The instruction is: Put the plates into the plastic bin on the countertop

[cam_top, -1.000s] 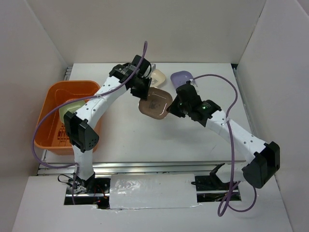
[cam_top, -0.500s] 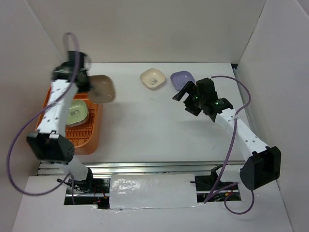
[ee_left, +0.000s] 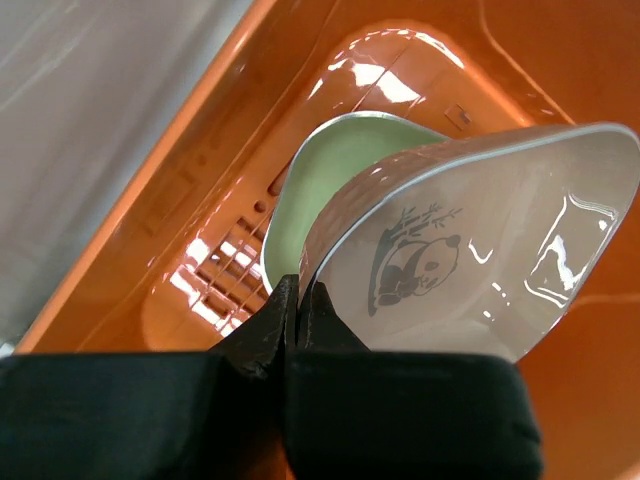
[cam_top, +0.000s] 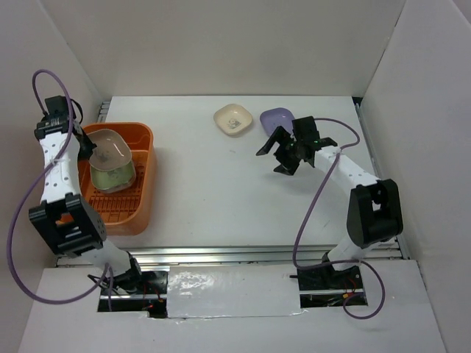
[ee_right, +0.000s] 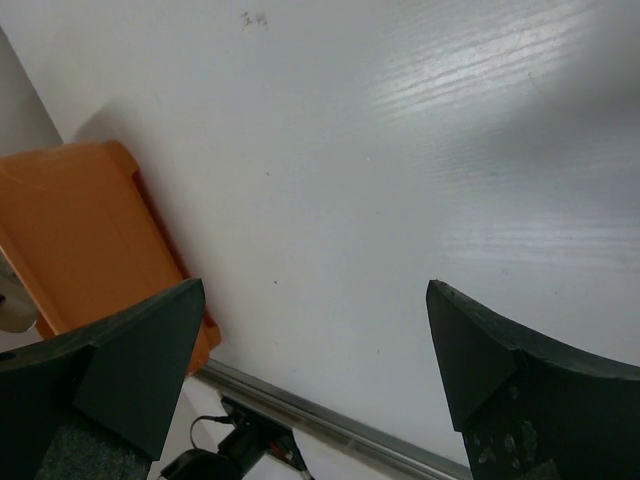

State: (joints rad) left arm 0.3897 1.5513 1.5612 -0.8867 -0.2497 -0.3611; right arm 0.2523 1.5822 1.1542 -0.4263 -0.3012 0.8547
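left tool (ee_left: 300,296): pinched on brown plate (ee_left: 500,230) rim, over plastic bin (ee_left: 190,190) | right tool (ee_right: 312,300): spread wide, empty

- Top external looks down from above over the whole countertop (cam_top: 221,191).
- Left wrist sits close inside the plastic bin (ee_left: 150,200).
- Right wrist faces that same bin from across the countertop.

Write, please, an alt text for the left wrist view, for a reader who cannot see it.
The left pincer is shut on the rim of a glossy panda-print plate, holding it tilted over a green plate that lies inside the orange bin. Part of the bin's slatted bottom shows beside the green plate.
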